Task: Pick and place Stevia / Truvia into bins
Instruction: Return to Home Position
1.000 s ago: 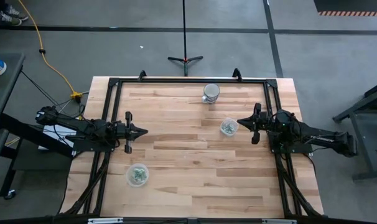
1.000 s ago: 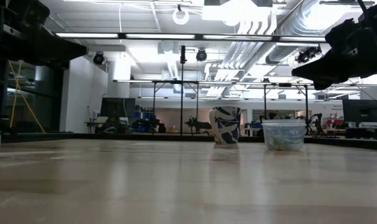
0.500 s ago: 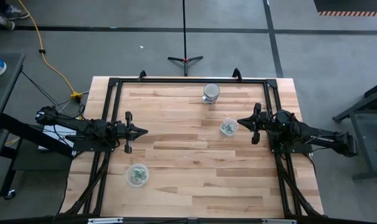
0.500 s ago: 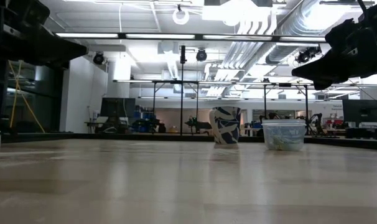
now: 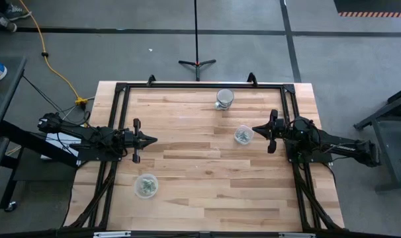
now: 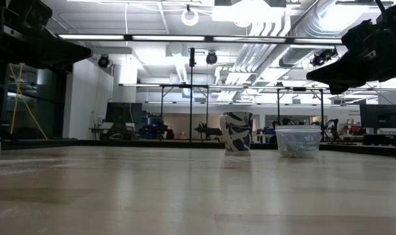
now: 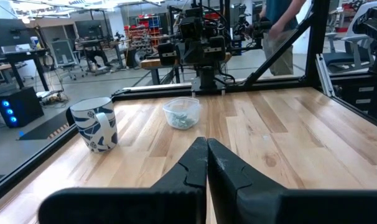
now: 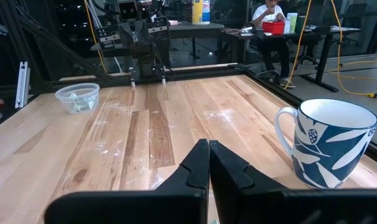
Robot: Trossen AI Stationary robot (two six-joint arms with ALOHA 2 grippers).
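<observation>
Two clear round cups stand on their bases on the wooden table. One cup (image 5: 243,135) (image 6: 298,141) (image 7: 182,113) is just in front of my right gripper (image 5: 255,129) (image 8: 208,144). The other cup (image 5: 146,186) (image 8: 78,97) stands toward the near left. Pale green and white packets (image 7: 184,118) lie inside both cups, and I see none loose on the table. My left gripper (image 5: 153,139) (image 7: 207,142) hovers at the left side, pointing toward the table's middle. Both grippers are shut and hold nothing.
A white mug with blue leaf pattern (image 5: 224,98) (image 6: 237,132) (image 7: 94,124) (image 8: 330,142) stands near the far edge. A black frame (image 5: 200,86) runs round the table top. People show in the room beyond (image 7: 282,31) (image 8: 269,12). Bare wood lies between the arms.
</observation>
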